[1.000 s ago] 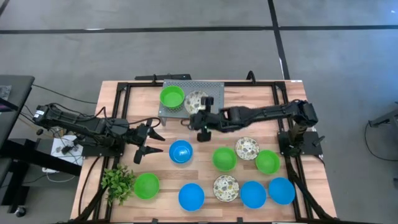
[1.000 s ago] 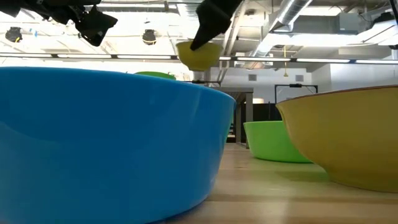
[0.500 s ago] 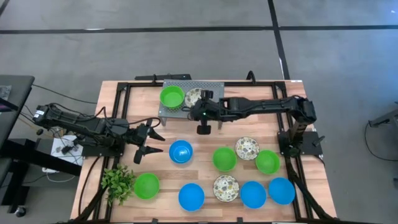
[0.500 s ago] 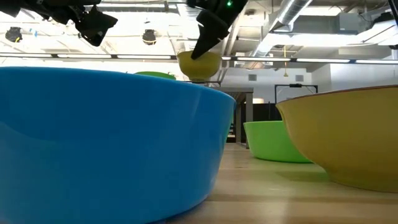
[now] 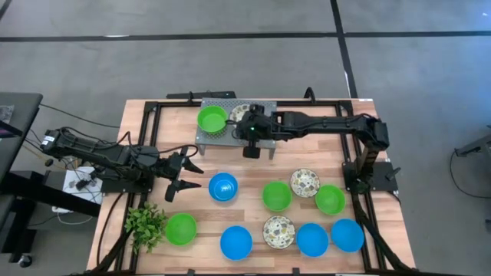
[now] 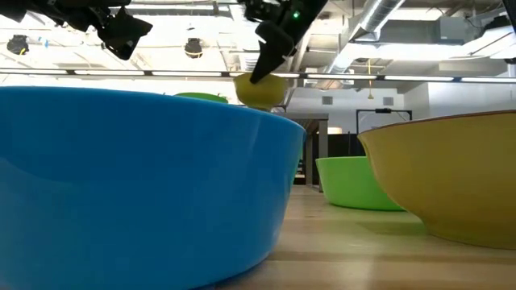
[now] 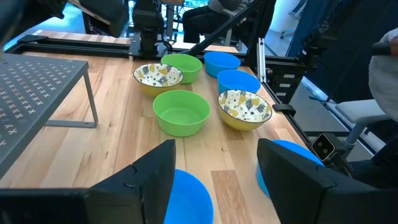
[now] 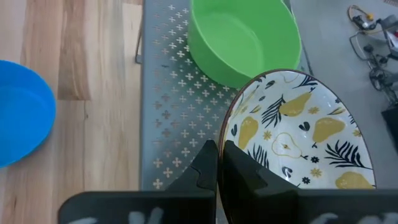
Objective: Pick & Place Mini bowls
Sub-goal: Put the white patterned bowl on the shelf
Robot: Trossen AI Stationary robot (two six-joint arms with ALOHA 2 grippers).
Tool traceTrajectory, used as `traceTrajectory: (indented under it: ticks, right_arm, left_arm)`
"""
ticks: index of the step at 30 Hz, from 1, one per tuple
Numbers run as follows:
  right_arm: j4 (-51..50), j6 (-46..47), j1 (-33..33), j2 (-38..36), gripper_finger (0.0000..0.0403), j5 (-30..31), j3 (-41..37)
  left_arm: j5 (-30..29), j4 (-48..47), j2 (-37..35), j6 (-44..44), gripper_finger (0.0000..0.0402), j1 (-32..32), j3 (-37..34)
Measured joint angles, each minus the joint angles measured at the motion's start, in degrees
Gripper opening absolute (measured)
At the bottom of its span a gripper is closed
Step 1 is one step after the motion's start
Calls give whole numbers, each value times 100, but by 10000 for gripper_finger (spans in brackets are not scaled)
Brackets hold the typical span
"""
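Observation:
My right gripper (image 5: 251, 146) is shut on a white patterned mini bowl (image 8: 298, 130) above the grey perforated rack (image 5: 265, 107) at the table's far side. A green bowl (image 5: 212, 119) sits on that rack just left of the held one. Several more mini bowls, blue, green and patterned, stand on the wooden table nearer the front, among them a blue one (image 5: 223, 186) and a green one (image 5: 276, 195). My left gripper (image 5: 184, 175) waits open at the left, just left of the blue bowl (image 7: 186, 193). My right gripper pinches the patterned bowl's rim (image 8: 227, 134) on its near side, one finger (image 8: 202, 168) outside the wall and one inside. The fingers slant down toward the left. The bowl (image 6: 260, 89) is tilted over the rack; I cannot tell whether its bottom touches it.
A small leafy plant (image 5: 146, 225) stands at the front left corner. Black frame rails (image 5: 153, 123) run along the table's edges. Bare wood lies between the rack and the row of bowls. A large blue bowl (image 6: 137, 177) fills the low view's foreground.
My right gripper has carried the patterned bowl toward the table's far edge, from the rack's front edge to over the rack beside the green bowl, rolling its wrist a little. It has stayed shut on the rim.

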Motion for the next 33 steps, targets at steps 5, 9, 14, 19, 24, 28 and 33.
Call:
traceTrajectory:
  ticks: [5, 9, 14, 19, 24, 28, 33]
  right_arm:
    - [45, 117, -90, 2, 2, 0, -156]
    - [109, 81, -118, 4, 2, 5, -297]
    - [426, -98, -73, 4, 2, -5, -297]
    - [442, -98, -122, 21, 2, -311, -297]
    - [680, -153, -125, 145, 2, -429, -295]
    - [819, -436, -114, 317, 2, -487, -280]
    - [818, -436, -98, 357, 2, -281, -275]
  left_arm:
    - [-1, 0, 0, 0, 225, 0, 0]
    - [0, 1, 0, 0, 225, 1, 0]
    - [0, 2, 0, 0, 225, 0, 0]
    - [-2, 2, 0, 0, 225, 2, 0]
    - [0, 7, -2, 1, 225, 2, 0]
    - [-2, 23, -2, 0, 225, 2, 0]
    - [0, 31, -2, 0, 225, 2, 0]
